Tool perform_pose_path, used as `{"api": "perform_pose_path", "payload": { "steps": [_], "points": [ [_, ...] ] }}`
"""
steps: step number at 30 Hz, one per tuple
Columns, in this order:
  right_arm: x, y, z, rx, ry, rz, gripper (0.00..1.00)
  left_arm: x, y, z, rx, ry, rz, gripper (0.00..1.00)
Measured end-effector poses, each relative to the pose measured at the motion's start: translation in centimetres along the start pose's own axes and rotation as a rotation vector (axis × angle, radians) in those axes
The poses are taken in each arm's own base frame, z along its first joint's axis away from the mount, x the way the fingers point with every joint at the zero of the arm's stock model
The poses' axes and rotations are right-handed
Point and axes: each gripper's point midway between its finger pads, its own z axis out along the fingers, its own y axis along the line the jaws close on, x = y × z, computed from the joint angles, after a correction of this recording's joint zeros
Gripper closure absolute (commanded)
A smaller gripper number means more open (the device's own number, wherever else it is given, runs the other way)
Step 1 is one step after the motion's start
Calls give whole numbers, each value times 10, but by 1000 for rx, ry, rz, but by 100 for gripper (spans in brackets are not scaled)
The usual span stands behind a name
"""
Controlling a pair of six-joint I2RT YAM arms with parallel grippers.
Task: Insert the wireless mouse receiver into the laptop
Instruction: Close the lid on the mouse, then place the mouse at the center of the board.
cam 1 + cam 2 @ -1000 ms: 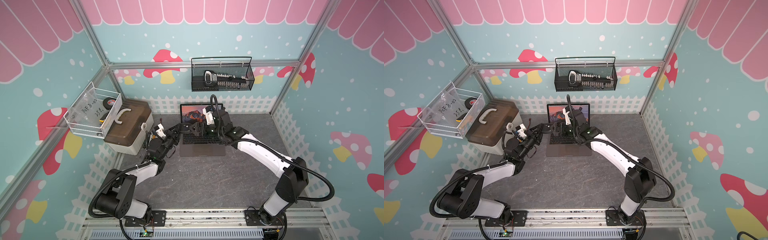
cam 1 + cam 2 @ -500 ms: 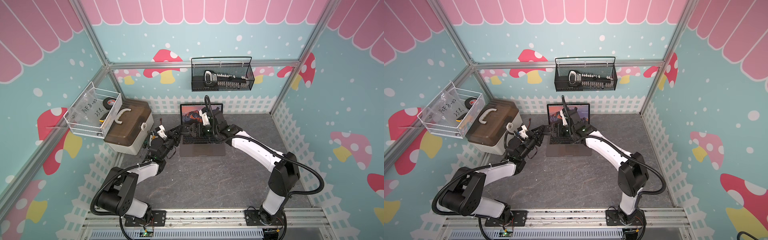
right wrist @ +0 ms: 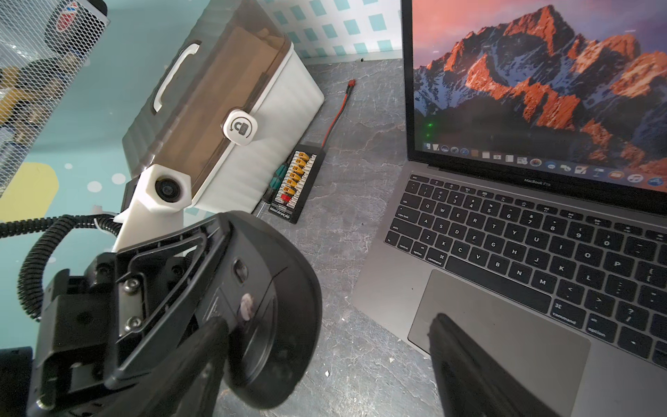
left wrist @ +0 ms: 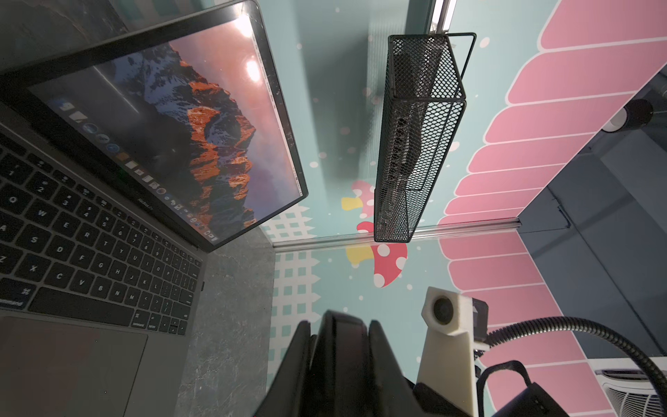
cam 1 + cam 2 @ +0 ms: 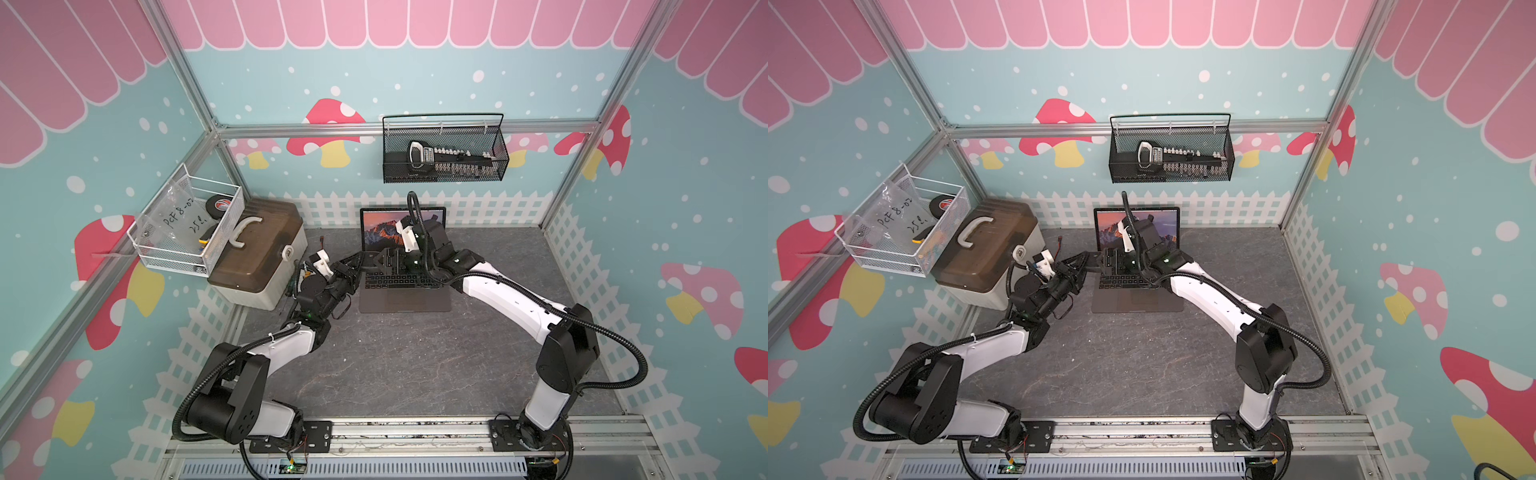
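Observation:
The laptop (image 5: 405, 295) (image 5: 1138, 301) stands open at the back of the table, an orange mountain on its screen (image 3: 541, 72). My left gripper (image 5: 365, 259) (image 4: 341, 325) hovers at the laptop's left edge, shut on the black wireless mouse (image 3: 260, 307), which it holds on edge with the pale round mark facing the right wrist camera. My right gripper (image 5: 388, 259) (image 3: 325, 325) is open wide. One of its fingers (image 3: 213, 335) is by the mouse and the other hangs over the trackpad (image 3: 487, 325). I cannot make out the wireless mouse receiver.
A white box with a brown lid (image 5: 259, 257) sits left of the laptop. Between them lies a black connector board (image 3: 294, 184) with a red wire. A white wire basket (image 5: 187, 224) hangs on the left wall and a black mesh basket (image 5: 444, 153) on the back wall.
My right arm has sunk slightly, keeping its open jaws by the mouse. The left gripper has barely moved and still holds the mouse.

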Motion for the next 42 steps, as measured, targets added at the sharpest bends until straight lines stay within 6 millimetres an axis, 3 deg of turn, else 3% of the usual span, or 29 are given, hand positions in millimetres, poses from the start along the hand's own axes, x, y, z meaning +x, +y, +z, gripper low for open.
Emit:
{"api": "perform_pose_path", "payload": {
  "steps": [3, 9, 11, 16, 19, 22, 26, 32, 37, 42],
  "points": [
    [1, 2, 0, -13, 6, -7, 2, 1, 0, -1, -8, 2, 15, 100],
    [-3, -1, -7, 7, -25, -32, 1, 7, 10, -7, -86, 9, 88, 100],
    [-3, -9, -18, 55, -57, -40, 1, 17, 15, -14, -147, 18, 144, 100],
    [-9, -36, -71, 199, -193, -35, 2, 71, 19, -42, -335, 75, 431, 100],
    [-11, -55, -98, 258, -273, 2, 3, 93, 23, -57, -440, 104, 614, 100],
    [-4, -78, -112, 309, -309, 55, 4, 102, 39, -72, -569, 120, 787, 100],
    [19, -107, -113, 360, -295, 120, 5, 116, 66, -84, -741, 154, 1020, 100],
    [40, -117, -121, 370, -284, 150, 5, 126, 95, -87, -918, 160, 1258, 100],
    [38, -116, -145, 365, -345, 155, 6, 146, 109, -71, -1047, 141, 1462, 100],
    [38, -120, -162, 379, -394, 155, 6, 154, 136, -74, -1146, 185, 1620, 100]
  ]
}}
